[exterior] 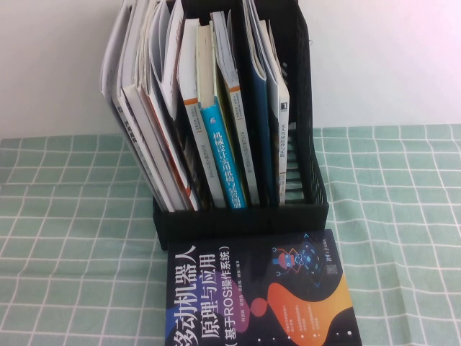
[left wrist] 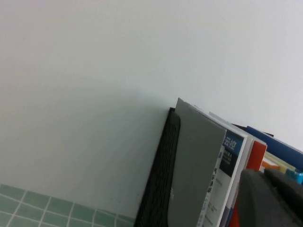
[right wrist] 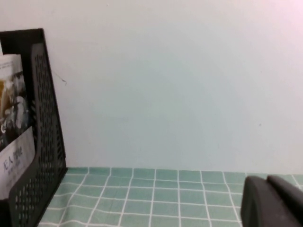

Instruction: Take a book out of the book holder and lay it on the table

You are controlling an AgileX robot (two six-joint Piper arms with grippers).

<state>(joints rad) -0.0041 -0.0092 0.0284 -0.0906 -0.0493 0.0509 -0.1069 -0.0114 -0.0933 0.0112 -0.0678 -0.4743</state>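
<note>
The book (exterior: 282,137) stands upright in the book holder (exterior: 306,144), rightmost of the volumes, long axis vertical, white spine facing the table's near edge. The holder sits at the table's (exterior: 65,216) far edge; a dark navy book (exterior: 259,295) lies flat just before it. The right gripper (right wrist: 274,201) is closed and empty – beside the holder; the left gripper (left wrist: 272,198) is near the book tops, its state indeterminate.

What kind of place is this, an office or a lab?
Likely a staged desk in a lab: a black book holder crammed with technical books, a robotics book lying flat on a green grid tablecloth, and a bare white wall.
</note>
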